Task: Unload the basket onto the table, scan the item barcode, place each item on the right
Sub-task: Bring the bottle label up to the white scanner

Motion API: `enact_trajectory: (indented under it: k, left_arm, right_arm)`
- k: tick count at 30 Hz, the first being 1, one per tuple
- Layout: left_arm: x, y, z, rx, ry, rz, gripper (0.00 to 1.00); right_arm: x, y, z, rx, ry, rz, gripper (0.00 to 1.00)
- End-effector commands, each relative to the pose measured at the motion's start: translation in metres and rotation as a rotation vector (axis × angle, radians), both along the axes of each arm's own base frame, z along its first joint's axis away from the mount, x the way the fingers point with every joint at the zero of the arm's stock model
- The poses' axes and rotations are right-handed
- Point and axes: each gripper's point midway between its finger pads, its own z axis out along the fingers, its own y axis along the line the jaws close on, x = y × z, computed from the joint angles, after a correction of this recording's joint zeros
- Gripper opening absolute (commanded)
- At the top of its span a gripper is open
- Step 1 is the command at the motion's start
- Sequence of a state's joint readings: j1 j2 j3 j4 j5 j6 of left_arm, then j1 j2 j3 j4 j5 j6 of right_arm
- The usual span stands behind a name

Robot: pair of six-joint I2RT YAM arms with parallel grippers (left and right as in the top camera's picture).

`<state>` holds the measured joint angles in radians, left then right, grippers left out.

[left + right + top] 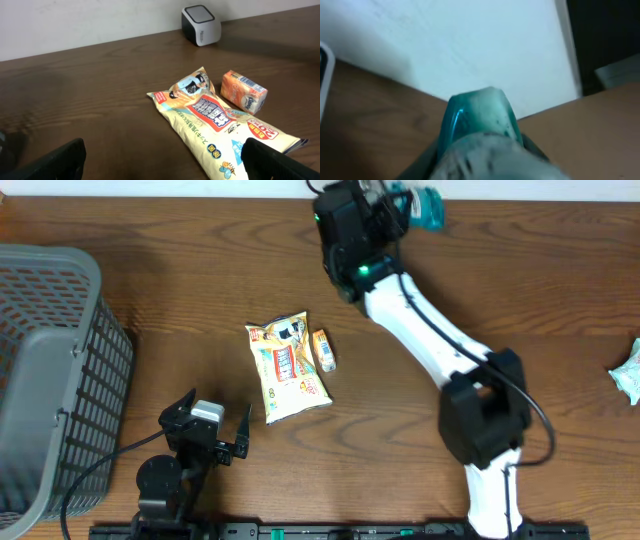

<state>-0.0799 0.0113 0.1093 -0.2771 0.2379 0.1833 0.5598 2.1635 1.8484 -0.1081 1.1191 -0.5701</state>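
My right gripper is at the table's far edge, shut on a teal and white bottle. In the right wrist view the bottle fills the space between the dark fingers, blurred, and no barcode shows on it. The small white scanner with a dark top stands at the back by the wall; overhead, my right arm hides it. My left gripper hovers at the front left, open and holding nothing, its fingers wide apart.
A yellow snack bag and a small orange carton lie mid-table, also seen from the left wrist as bag and carton. A grey basket stands at the left. A teal packet lies at the right edge.
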Motion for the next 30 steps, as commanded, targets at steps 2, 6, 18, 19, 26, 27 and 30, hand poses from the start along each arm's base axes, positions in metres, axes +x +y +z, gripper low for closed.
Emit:
enact_trajectory:
  k: [2, 6, 18, 19, 26, 27, 30]
  left_arm:
    - [-0.002, -0.002, -0.012, -0.003, 0.038, -0.014, 0.98]
    - [-0.002, -0.002, -0.012, -0.003, 0.038, -0.014, 0.98]
    - [-0.002, -0.002, -0.012, -0.003, 0.038, -0.014, 0.98]
    - [-0.002, -0.002, -0.012, -0.003, 0.038, -0.014, 0.98]
    - [-0.002, -0.002, -0.012, -0.003, 0.038, -0.014, 0.98]
    - [-0.002, -0.002, -0.012, -0.003, 0.038, -0.014, 0.98]
    - [-0.002, -0.002, -0.012, -0.003, 0.038, -0.014, 0.98]
  right_arm:
    - [-0.001, 0.013, 0.021, -0.231, -0.011, -0.123, 0.01]
    - [0.005, 0.040, 0.000, -0.256, -0.030, -0.088, 0.01]
    - [0.026, 0.084, -0.048, -0.271, -0.020, 0.007, 0.01]
    - [0.029, 0.085, -0.048, -0.266, -0.026, 0.009, 0.01]
    - [0.047, 0.105, -0.055, -0.262, -0.045, 0.083, 0.01]
    - [0.049, 0.109, -0.061, -0.254, -0.047, 0.107, 0.01]
    - [0.058, 0.113, -0.071, -0.263, -0.029, 0.165, 0.01]
